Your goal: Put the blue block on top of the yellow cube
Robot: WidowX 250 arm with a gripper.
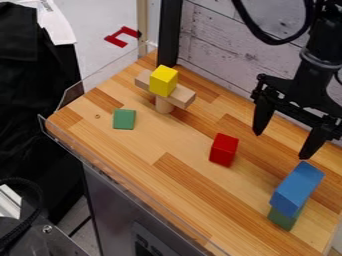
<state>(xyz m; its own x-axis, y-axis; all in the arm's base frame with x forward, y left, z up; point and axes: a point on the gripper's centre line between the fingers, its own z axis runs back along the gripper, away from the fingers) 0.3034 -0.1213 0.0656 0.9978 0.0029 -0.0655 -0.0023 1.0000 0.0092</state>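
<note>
Fingers [264,116] wide apart and empty, you hang above the counter [190,182]. Near them, your blue block [297,187] sits on a green block [285,218]; farther out, past a red block [224,150], the yellow cube [163,81] tops a wooden plank [183,97].

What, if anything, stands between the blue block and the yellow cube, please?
The red block stands on the table roughly between the blue block and the yellow cube; nothing visible sits on the cube.
</note>
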